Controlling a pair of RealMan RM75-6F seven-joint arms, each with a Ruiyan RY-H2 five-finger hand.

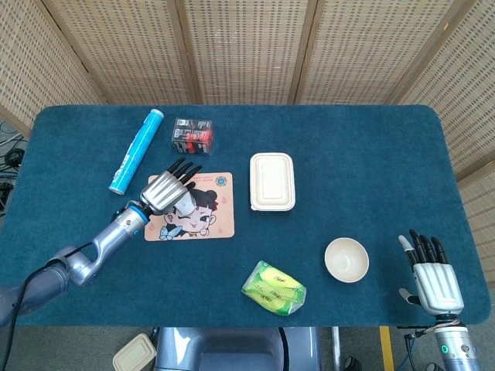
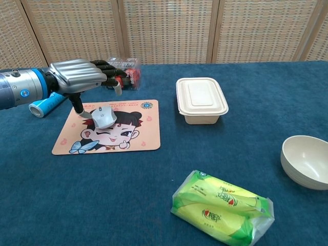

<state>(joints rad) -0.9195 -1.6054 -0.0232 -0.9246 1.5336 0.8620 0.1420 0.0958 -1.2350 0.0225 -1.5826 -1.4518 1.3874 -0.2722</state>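
A: Where the left robot hand (image 2: 82, 77) hovers over the cartoon mat (image 2: 138, 141), what does it carry?

B: A small white mouse (image 2: 104, 117), pinched between the thumb and the fingers above it. The remaining fingers (image 1: 186, 168) stretch forward toward the clear box of red and black items (image 2: 123, 75). The mouse sits low over the printed face, near the mat's upper middle; whether it touches the mat cannot be told.

A: And the right robot hand (image 1: 435, 280)?

B: It shows only in the head view, at the near right corner of the worktop (image 1: 363, 147), palm down, fingers straight and slightly apart, gripping nothing. The white bowl (image 1: 346, 259) is the nearest thing to it, standing apart on its left.

A: What else lies on the blue worktop?

B: A blue tube (image 1: 136, 150) lies at an angle behind the left forearm, well left of the clear box. A lidded beige container (image 2: 201, 99) stands just right of the mat, apart from it. A green-and-yellow tissue pack (image 2: 223, 207) lies near the front edge, between mat and bowl.

A: Anything off the worktop?

B: A second beige container (image 1: 134, 352) shows below the near edge, in the head view only.
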